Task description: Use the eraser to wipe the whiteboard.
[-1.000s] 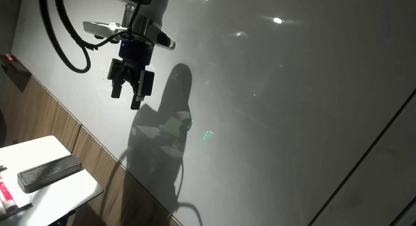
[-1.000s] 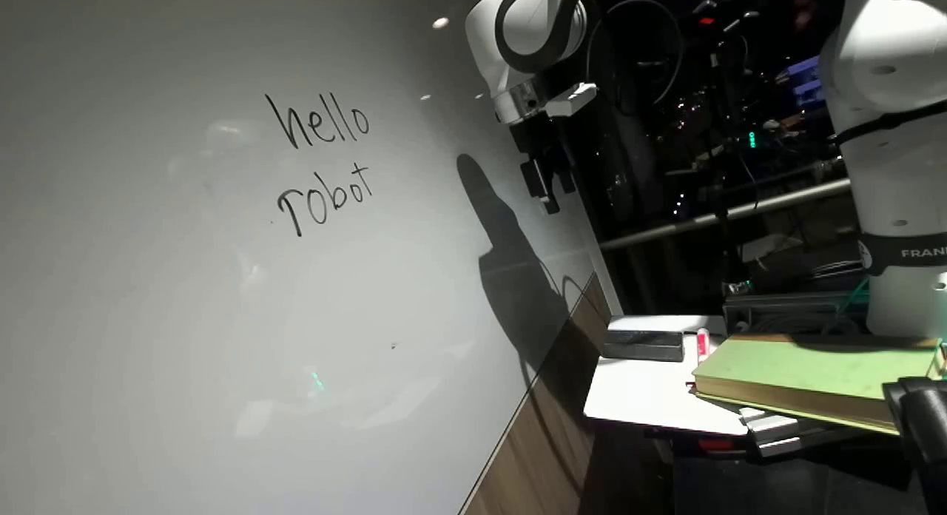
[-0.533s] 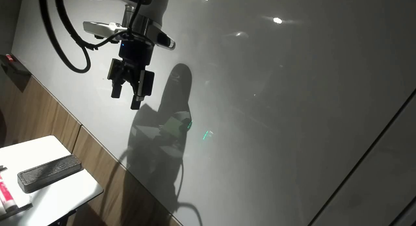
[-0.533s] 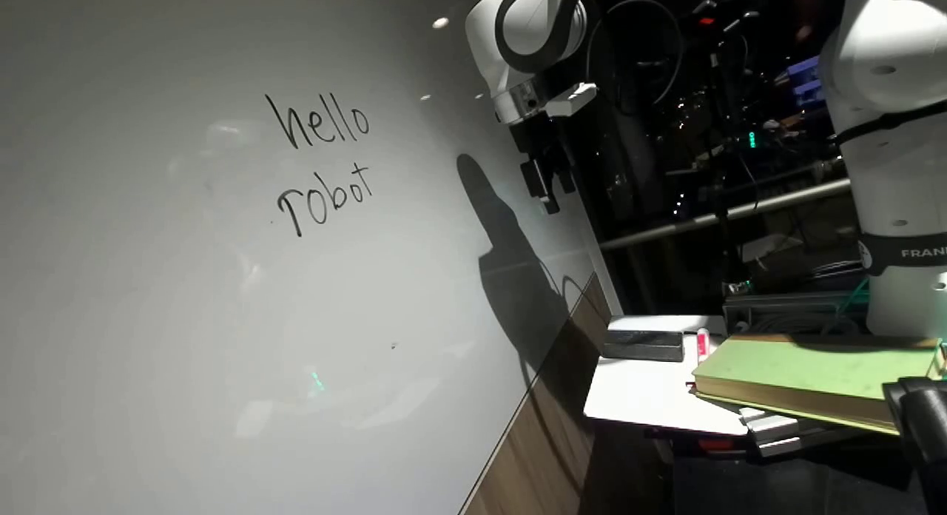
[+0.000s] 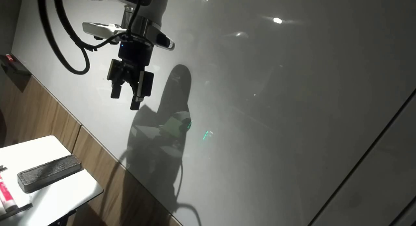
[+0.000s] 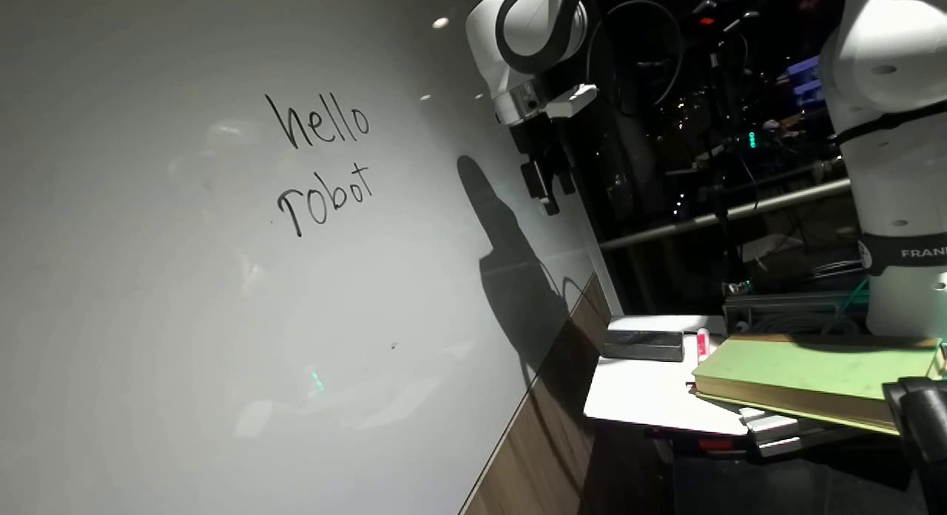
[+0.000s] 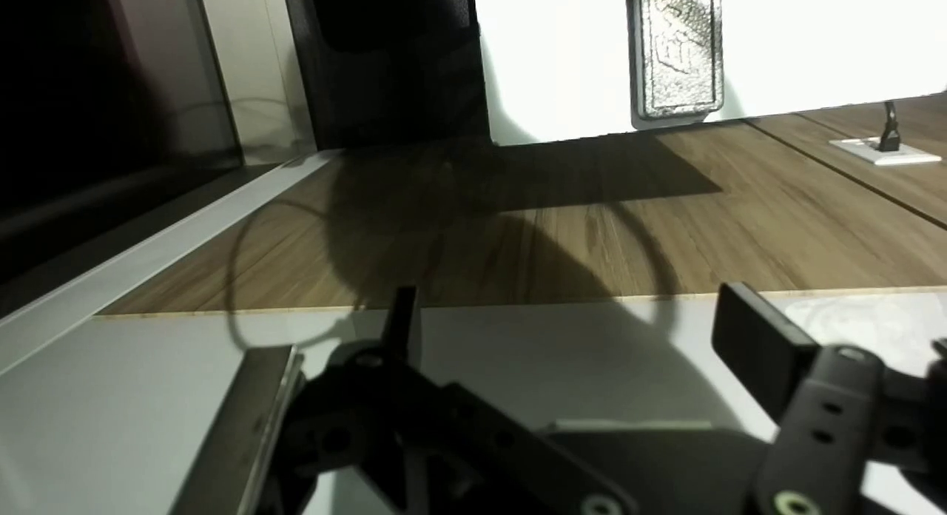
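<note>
- White flat tabletop (image 5: 70,190) nr wood-grain panel (image 5: 53,109) bears dark-grey oblong eraser (image 5: 50,173), lying flat, w/ red-and-white cylindrical marker (image 5: 5,193) just beside it.
- Dark box-shaped fixture (image 5: 17,67) bears small red item (image 5: 9,57), too tiny to ID, in an exterior view.
- Glossy grey-white whiteboard (image 6: 170,315) carries black handwriting (image 6: 325,134), "hello robot."
- White jointed robot arm (image 6: 484,41) extends down in front of whiteboard; its black two-fingered gripper (image 5: 125,99) points down, released, jaws spread wide, higher than & well apart from eraser.
</note>
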Motion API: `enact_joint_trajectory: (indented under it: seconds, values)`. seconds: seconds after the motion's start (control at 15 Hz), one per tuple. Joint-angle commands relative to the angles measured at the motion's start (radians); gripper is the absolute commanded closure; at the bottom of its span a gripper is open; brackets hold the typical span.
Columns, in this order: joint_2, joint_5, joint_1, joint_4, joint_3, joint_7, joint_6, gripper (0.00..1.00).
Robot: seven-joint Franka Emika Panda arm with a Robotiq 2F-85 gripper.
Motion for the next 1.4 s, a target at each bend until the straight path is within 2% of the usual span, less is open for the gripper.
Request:
enact_joint_trajectory:
  seconds: [0.0,0.13,0.4,0.6,0.67,0.8,1.07,1.33]
  values:
    - [-0.043,0.021,0.026,-0.068,-0.019,-0.002,0.062,0.00]
    - [-0.072,0.032,0.033,-0.124,-0.012,0.007,0.083,0.04]
    - [-0.134,0.062,0.060,-0.259,-0.004,0.005,0.115,0.00]
    - [-0.161,0.099,0.097,-0.374,0.008,0.006,0.207,0.00]
    - [-0.079,0.111,0.112,-0.300,0.021,0.009,0.219,0.00]
    - [-0.057,0.123,0.133,-0.332,0.038,0.015,0.304,0.00]
    - [0.063,0.078,0.119,-0.334,0.086,0.065,0.463,0.00]
    - [0.193,0.002,0.088,-0.336,0.112,0.144,0.543,0.00]
